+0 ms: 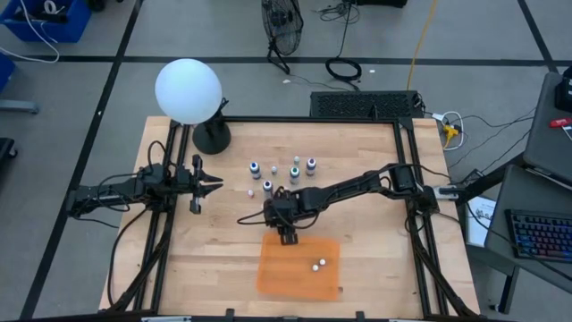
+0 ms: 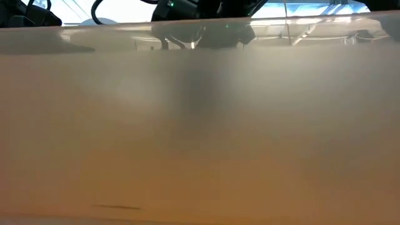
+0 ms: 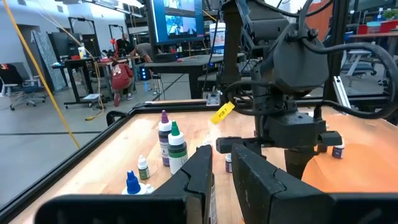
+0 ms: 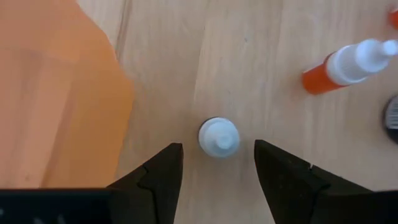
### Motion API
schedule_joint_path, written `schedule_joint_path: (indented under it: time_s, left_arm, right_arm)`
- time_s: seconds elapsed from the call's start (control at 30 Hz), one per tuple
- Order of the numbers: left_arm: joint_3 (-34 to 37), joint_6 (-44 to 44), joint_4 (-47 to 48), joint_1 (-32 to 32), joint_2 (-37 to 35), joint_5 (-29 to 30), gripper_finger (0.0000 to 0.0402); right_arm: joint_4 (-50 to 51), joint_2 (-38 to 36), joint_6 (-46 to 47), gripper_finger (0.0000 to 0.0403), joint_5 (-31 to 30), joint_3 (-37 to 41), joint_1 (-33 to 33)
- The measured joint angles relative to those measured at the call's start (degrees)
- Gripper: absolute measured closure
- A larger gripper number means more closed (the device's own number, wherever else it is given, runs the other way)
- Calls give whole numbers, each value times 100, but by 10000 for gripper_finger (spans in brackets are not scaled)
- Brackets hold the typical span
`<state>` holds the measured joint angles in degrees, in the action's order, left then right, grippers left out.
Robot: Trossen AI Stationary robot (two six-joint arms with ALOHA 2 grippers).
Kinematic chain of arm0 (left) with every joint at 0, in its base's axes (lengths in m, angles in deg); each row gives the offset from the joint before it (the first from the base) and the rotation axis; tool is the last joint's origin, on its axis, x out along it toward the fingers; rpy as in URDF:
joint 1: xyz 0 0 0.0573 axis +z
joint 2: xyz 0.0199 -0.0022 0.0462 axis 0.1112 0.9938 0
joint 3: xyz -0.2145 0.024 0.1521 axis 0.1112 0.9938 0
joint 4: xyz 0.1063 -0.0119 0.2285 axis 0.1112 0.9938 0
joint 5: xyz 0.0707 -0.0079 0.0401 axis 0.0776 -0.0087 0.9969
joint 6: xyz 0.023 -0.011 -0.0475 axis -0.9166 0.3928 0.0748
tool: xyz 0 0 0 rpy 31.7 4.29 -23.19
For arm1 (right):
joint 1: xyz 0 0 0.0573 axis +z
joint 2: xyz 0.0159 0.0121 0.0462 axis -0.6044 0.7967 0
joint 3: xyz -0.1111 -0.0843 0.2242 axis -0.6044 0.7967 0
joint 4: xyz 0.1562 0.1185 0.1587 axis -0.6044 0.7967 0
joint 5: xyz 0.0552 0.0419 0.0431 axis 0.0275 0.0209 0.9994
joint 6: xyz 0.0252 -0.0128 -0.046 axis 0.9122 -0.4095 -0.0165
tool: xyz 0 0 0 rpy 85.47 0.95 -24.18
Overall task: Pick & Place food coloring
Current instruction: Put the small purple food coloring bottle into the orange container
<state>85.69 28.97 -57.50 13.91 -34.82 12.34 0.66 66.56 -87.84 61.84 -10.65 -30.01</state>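
My right gripper points down just off the far edge of the orange mat. In the right wrist view it is open, with one finger on each side of a small white-capped dropper bottle that stands on the wood; neither finger touches it. An orange bottle with a white tip stands nearby. Several bottles with coloured or pale tops stand in a group farther back. Two tiny white bottles rest on the mat. My left gripper waits, open, at the table's left.
A white globe lamp on a black base stands at the far left corner. A black frame borders the table. The left wrist view shows purple-capped, green-capped and blue-capped bottles. A blurred tan surface fills the low view.
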Motion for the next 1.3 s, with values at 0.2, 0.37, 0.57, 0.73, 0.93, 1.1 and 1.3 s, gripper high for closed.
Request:
schedule_joint_path:
  time_s: [0.2, 0.37, 0.57, 0.73, 0.93, 1.1, 1.3]
  left_arm:
    - [0, 0, -1, -2, 0, 0, 334]
    - [0, -1, -1, -1, 0, 0, 334]
    - [0, 0, -3, 0, 0, 0, 334]
    - [-1, 0, -3, -2, 0, 2, 334]
    - [0, -2, -3, 0, 0, 2, 334]
    - [-1, 0, -3, -1, 0, 1, 334]
    - [0, -1, -3, -1, 0, 2, 334]
  right_arm:
    - [-99, 0, 12, 218, 29, 63, 0]
    - [-355, -42, -5, 219, -19, 69, 0]
    - [-493, -42, -5, 216, -17, 69, -2]
    - [-494, -42, -4, 223, -14, 69, -2]
    - [-467, -42, -3, 261, 120, 69, -2]
    - [-454, -45, -80, 336, 273, 69, -2]
    - [-589, -46, -374, 355, 147, 69, 29]
